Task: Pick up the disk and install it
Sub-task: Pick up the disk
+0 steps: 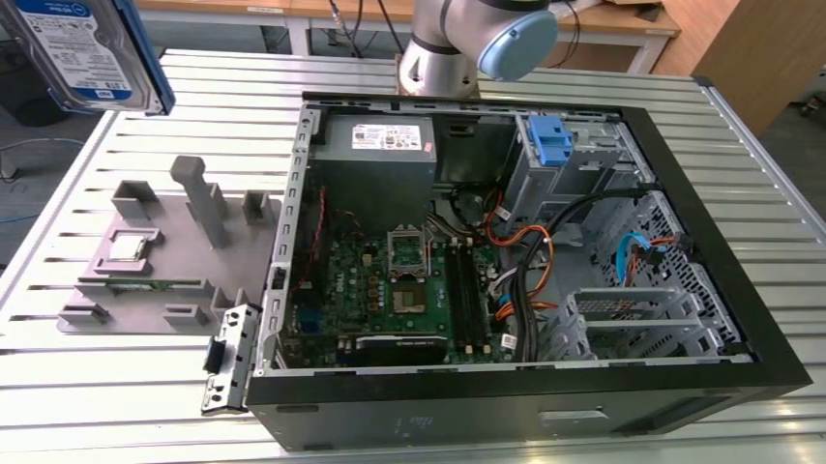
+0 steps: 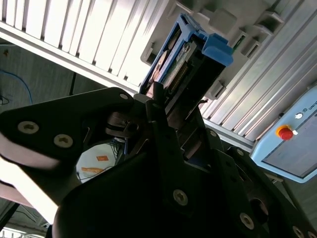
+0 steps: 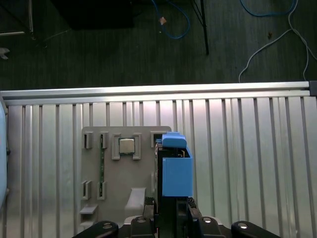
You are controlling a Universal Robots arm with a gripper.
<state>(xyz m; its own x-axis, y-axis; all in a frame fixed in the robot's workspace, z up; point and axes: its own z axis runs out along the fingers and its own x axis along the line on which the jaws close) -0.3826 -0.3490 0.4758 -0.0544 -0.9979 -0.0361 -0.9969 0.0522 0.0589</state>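
The disk hangs in the air at the far left of the exterior view, above the table's back corner, its white-and-blue label facing the camera and a blue carrier along its edge. In both wrist views my gripper is shut on the disk, whose blue carrier sticks out beyond the black fingers. The disk is held well above the grey fixture plate.
An open black computer case lies on the slatted metal table, with motherboard, cables, a grey power supply and a drive bay holding a blue bracket. The grey fixture plate lies beside it. A pendant with a red button sits nearby.
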